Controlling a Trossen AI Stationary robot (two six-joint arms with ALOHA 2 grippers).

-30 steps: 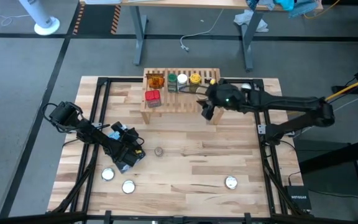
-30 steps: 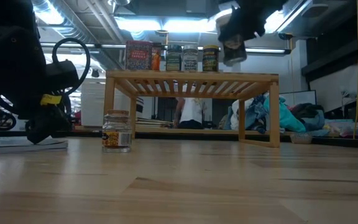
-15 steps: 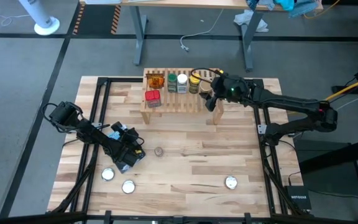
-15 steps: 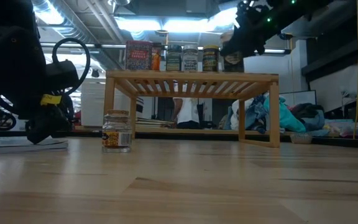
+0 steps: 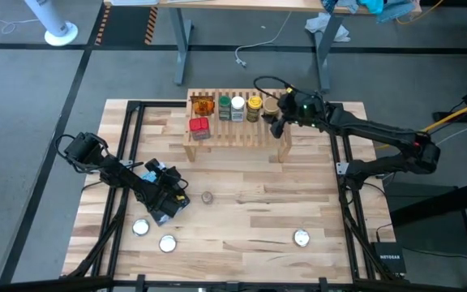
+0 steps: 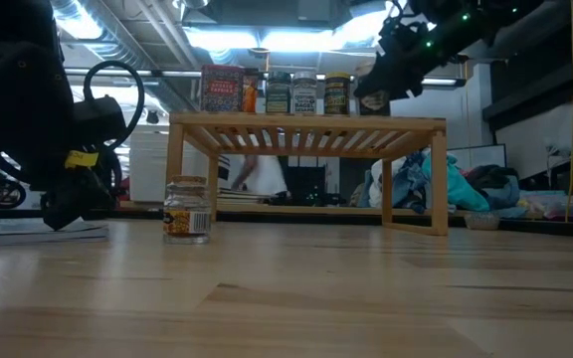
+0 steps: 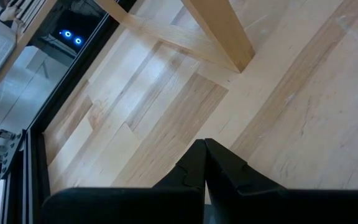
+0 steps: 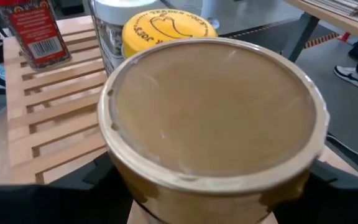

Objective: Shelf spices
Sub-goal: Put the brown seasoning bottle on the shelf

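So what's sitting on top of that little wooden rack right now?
On the rack: an orange packet, a red tin, and green-lidded, white-lidded and yellow-lidded jars. The right tool grips a tan-lidded jar at the row's end; whether it rests on the rack is hidden.

Back step of the shelf [image 5: 235, 130] is basically full: orange packet [image 5: 203, 106], green-lid jar [image 5: 224, 108], white-lid jar [image 5: 237, 108], yellow-lid jar [image 5: 254, 106], and the tan-lid jar [image 5: 271, 106] all side by side, no gap to slip through. Front step only has the red tin [image 5: 199, 128] at its left end, rest is open slats. Mid-table there's just the small clear jar [image 5: 207, 197].
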